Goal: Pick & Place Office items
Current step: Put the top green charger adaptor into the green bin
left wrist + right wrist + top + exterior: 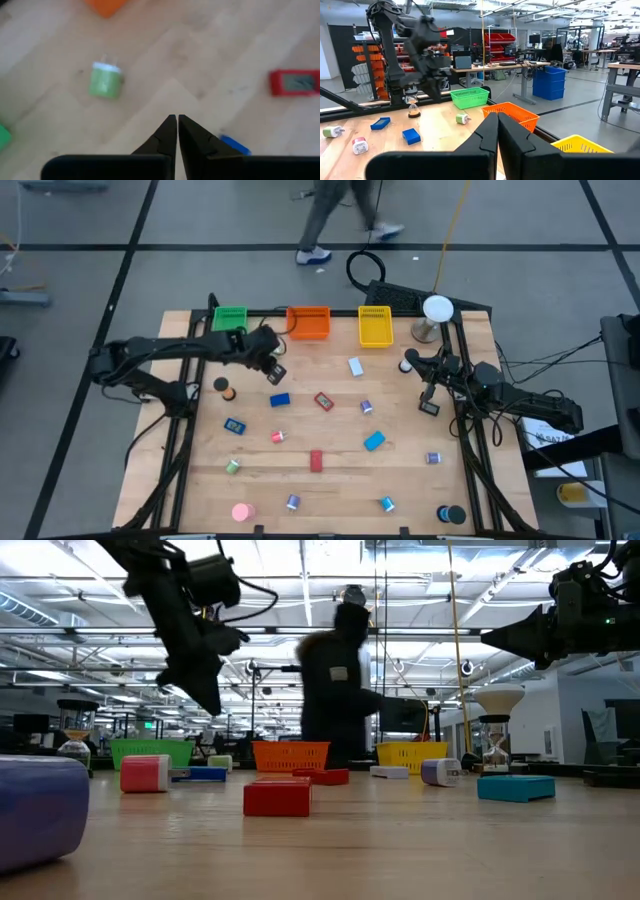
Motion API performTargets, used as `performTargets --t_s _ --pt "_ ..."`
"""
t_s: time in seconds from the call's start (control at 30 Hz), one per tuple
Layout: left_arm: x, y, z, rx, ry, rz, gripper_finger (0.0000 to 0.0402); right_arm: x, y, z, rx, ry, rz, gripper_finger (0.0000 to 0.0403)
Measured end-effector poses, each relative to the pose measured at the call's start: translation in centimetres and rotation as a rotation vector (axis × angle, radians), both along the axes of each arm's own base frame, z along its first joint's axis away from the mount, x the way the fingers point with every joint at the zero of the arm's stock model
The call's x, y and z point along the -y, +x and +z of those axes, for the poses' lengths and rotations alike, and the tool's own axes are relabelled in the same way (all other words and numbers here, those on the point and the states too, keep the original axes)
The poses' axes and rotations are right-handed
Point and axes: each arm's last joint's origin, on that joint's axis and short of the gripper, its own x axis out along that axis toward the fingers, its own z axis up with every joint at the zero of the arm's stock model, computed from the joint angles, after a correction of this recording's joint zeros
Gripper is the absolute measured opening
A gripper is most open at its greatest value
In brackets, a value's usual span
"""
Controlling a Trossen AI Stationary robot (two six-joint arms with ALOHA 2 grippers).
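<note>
Left hand [275, 370]: fingers pinched together, empty, raised over the far-left tabletop [400, 480].
Right hand [430, 402]: closed, empty, far right.
Office items: scattered mid-tabletop; green plug [105, 80] beneath left hand.
Handling: probably light, rigid, smooth; pinch across flat sides.
Views: both wrists show prongs; low view shows height.
</note>
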Motion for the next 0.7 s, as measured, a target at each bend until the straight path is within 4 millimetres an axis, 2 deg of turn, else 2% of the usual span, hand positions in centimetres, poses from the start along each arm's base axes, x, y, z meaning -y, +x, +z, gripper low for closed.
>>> performTargets --t_s 0.13,0.3,0.5,0.7 --pt "-2.2 0.6 -0.4 -0.031 -0.016 -0.007 0.0051 0.0 0.0 0.0 -0.001 0.000 0.000 0.0004" --pt "-4.2 1.1 -1.1 -0.102 0.012 -0.052 0.0113 0.0 0.0 0.0 0.000 0.000 0.000 0.0004" --pt "-5.4 1.5 -2.4 -0.162 0.027 -0.088 0.0183 0.0 0.0 0.0 -0.001 0.000 0.000 0.0004" --pt "-6.5 1.8 -4.2 -0.236 0.057 -0.082 0.0232 0.0 0.0 0.0 0.000 0.000 0.000 0.0004"
